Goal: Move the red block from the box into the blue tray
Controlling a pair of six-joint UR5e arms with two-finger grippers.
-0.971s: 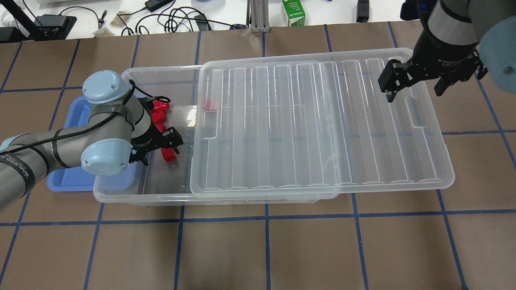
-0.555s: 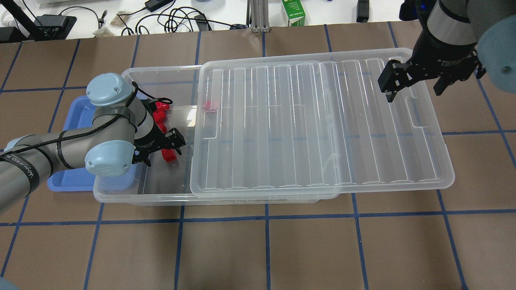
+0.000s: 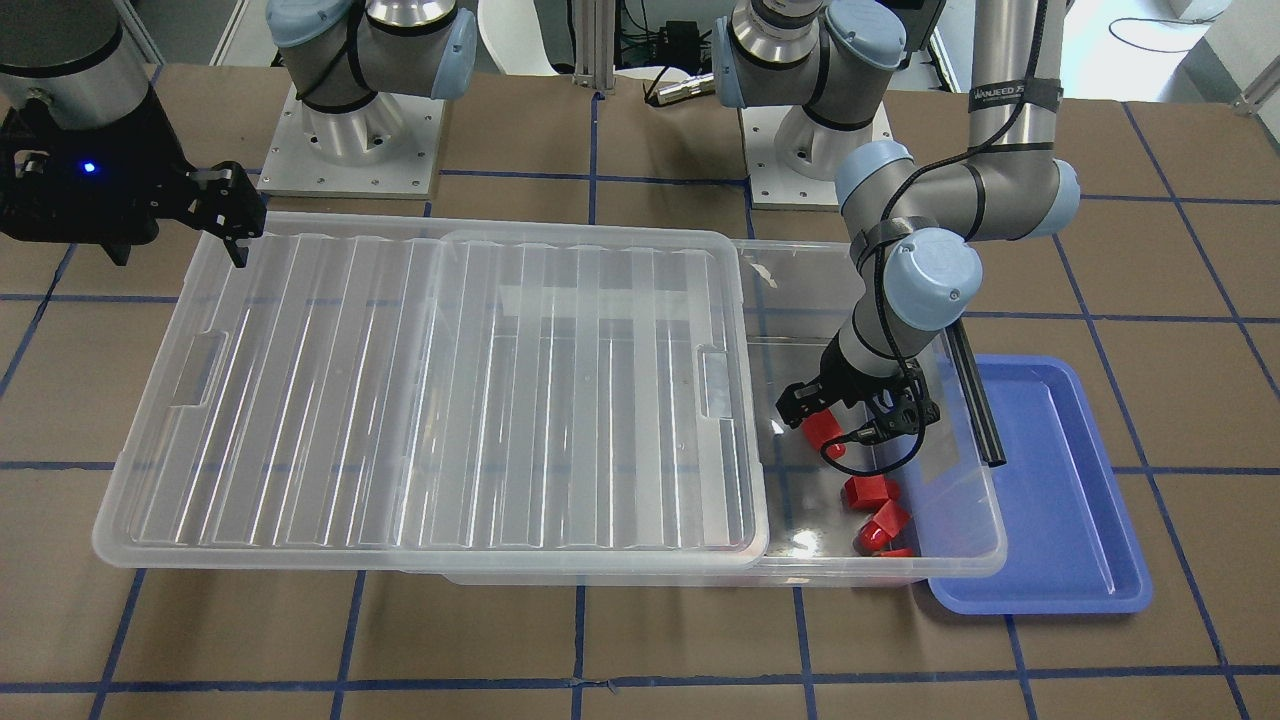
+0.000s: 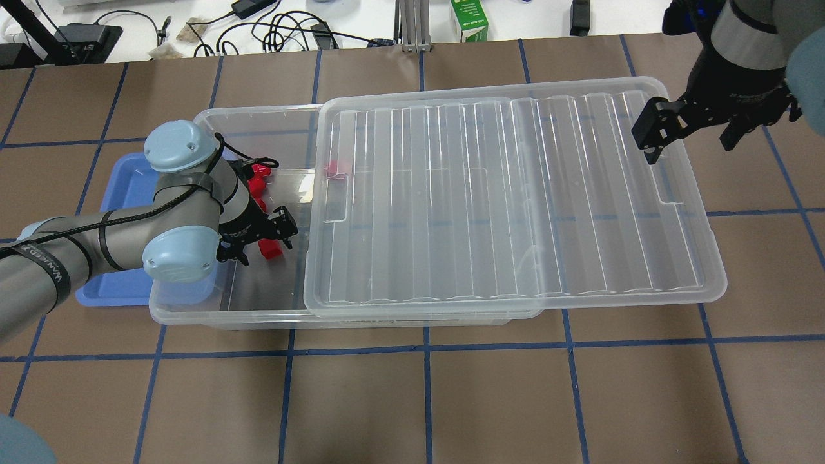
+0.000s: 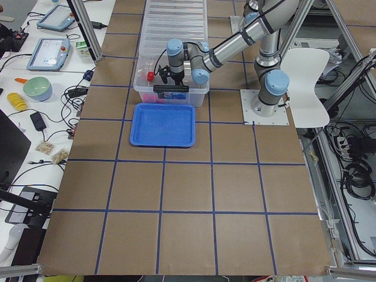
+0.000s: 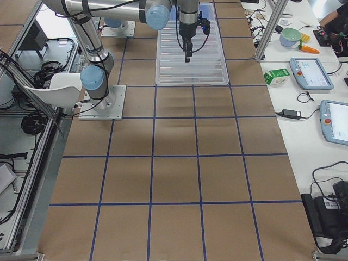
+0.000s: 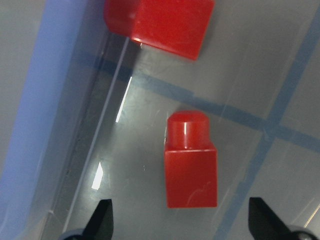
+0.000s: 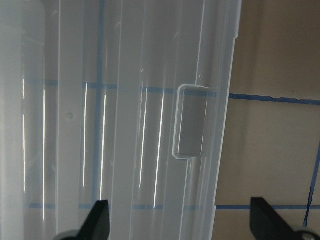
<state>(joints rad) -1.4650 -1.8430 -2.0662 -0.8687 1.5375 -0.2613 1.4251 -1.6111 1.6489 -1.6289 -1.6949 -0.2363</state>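
The clear box [image 4: 213,317] lies mid-table, its ribbed lid [image 4: 503,193] slid toward my right so the left end is uncovered. My left gripper [image 4: 263,243] reaches down into that end, open, its fingers either side of a red block [image 7: 191,170] lying on the box floor; the same block [image 3: 825,432] and gripper [image 3: 855,415] show in the front-facing view. The blue tray [image 4: 119,187] sits beside the box's left end, partly under my left arm. My right gripper [image 4: 693,145] hovers open and holding nothing over the lid's right edge [image 8: 220,125].
Further red blocks [image 4: 258,175] lie in the box past the gripper, one [image 4: 335,169] just under the lid's edge. A black bar [image 3: 975,400] runs along the box end by the tray. Cables and a green carton [image 4: 469,19] line the far table edge.
My left gripper has shifted a little toward the lid and settled around the red block. My right gripper has moved outward to the right, from already near the lid's right edge.
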